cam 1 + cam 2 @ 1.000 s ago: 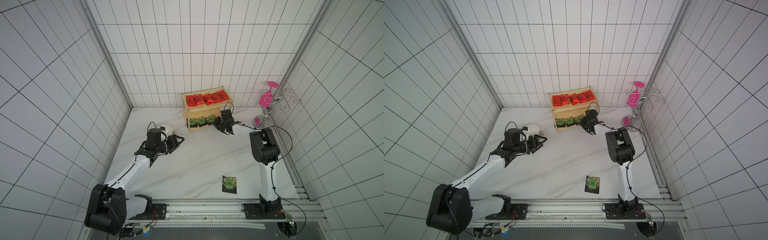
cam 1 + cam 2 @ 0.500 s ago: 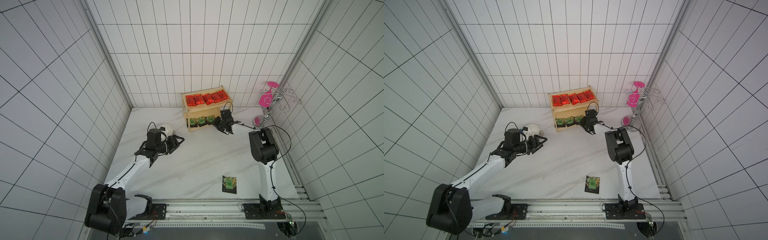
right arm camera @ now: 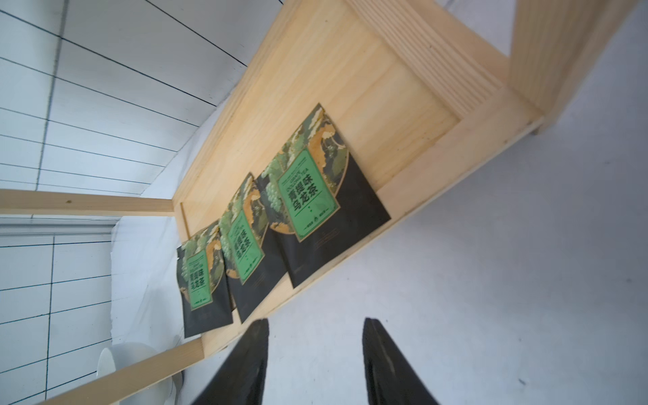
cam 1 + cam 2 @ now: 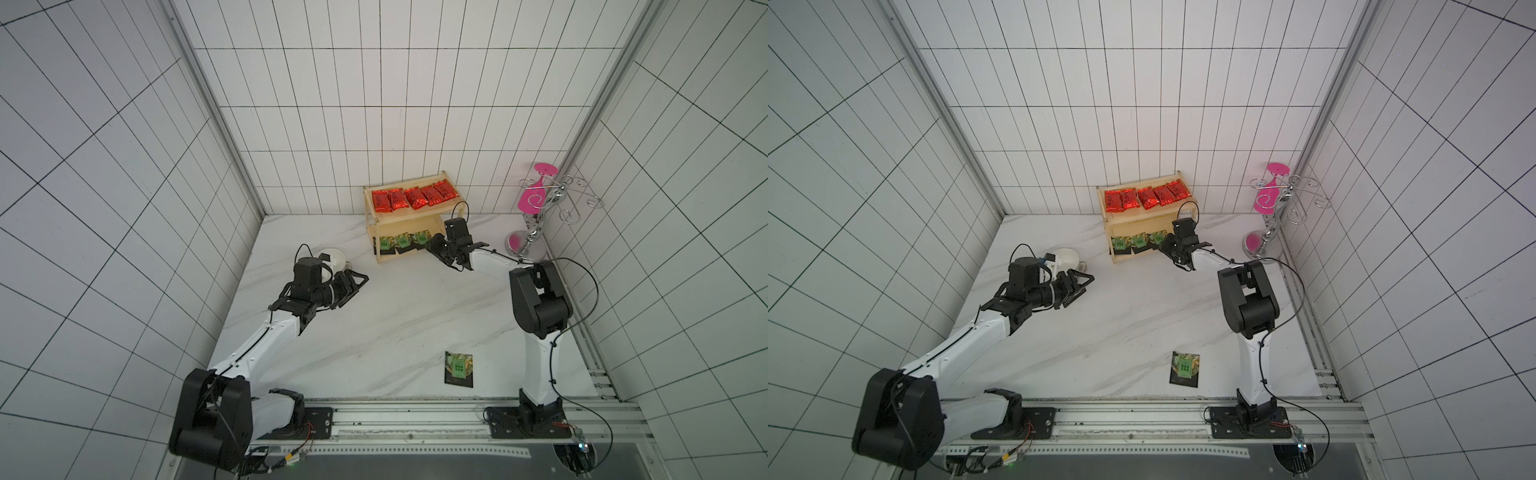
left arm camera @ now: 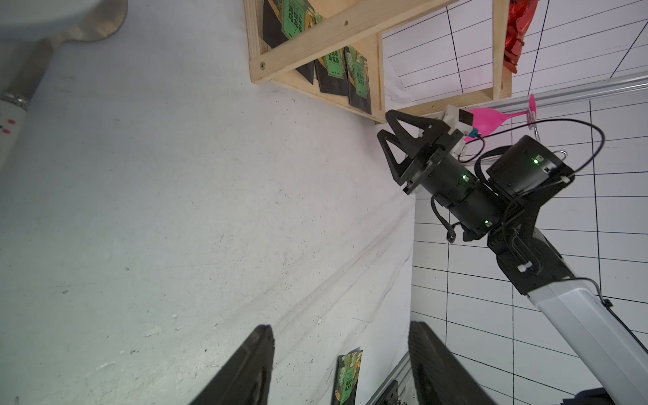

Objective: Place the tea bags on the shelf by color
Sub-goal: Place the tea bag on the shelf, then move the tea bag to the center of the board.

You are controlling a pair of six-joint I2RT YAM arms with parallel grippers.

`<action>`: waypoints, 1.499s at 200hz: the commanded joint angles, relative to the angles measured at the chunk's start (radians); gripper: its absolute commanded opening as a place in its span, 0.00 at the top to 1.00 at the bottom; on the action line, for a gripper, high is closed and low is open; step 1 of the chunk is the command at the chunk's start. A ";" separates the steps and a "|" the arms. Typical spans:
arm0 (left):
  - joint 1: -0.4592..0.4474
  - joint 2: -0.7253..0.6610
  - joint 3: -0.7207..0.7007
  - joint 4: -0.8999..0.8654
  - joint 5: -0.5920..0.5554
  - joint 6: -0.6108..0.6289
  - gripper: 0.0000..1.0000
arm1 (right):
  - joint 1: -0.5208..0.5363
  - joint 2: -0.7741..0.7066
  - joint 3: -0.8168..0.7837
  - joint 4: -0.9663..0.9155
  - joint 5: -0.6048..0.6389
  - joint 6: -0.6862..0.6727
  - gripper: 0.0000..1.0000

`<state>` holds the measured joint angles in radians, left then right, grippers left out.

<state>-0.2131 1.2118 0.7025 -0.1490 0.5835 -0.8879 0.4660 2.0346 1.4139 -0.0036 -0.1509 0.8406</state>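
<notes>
Since a second ago the right gripper (image 3: 315, 326) has spread its jaws, now empty, at the lower tier of the pale wooden shelf (image 3: 385, 87); the left gripper (image 5: 342, 333) hovers spread and empty. Withdrawing could snag the three flat dark sachets (image 3: 308, 196) lapping its front rim. Five crinkly red foil packets (image 4: 411, 198) fill the top; one lone sachet (image 4: 458, 369) lies on the smooth marble table (image 4: 374, 332).

The left arm (image 4: 266, 336) reaches forward with the left claw (image 4: 355, 289) open and empty. The right arm (image 4: 490, 262) stretches far ahead, its right claw (image 4: 433, 246) open too.
</notes>
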 commanded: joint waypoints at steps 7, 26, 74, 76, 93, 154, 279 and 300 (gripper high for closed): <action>-0.039 -0.017 0.049 -0.127 -0.095 0.063 0.37 | 0.050 -0.128 -0.150 -0.021 0.034 -0.084 0.53; -0.114 -0.024 0.094 -0.243 -0.196 0.119 0.37 | 0.104 -0.265 -0.309 -0.067 0.088 -0.147 0.53; -0.332 -0.035 0.150 -0.368 -0.386 0.166 0.37 | 0.331 -0.725 -0.677 -0.414 0.333 -0.181 0.53; -0.338 -0.034 0.150 -0.367 -0.388 0.165 0.37 | 0.341 -0.744 -0.689 -0.429 0.341 -0.175 0.53; -0.370 -0.023 0.149 -0.350 -0.370 0.174 0.36 | 0.418 -0.896 -0.775 -0.529 0.365 -0.119 0.53; -0.416 0.025 0.183 -0.325 -0.323 0.190 0.35 | 0.658 -1.054 -0.920 -0.605 0.420 0.044 0.48; -0.411 0.077 0.177 -0.320 -0.309 0.191 0.34 | 0.797 -1.039 -1.038 -0.433 0.421 0.086 0.41; -0.411 0.082 0.169 -0.314 -0.313 0.188 0.34 | 0.759 -1.012 -1.053 -0.355 0.392 0.049 0.40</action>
<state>-0.6266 1.2804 0.8639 -0.4892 0.2661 -0.7136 1.2598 1.0008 0.3923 -0.4629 0.2440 0.9295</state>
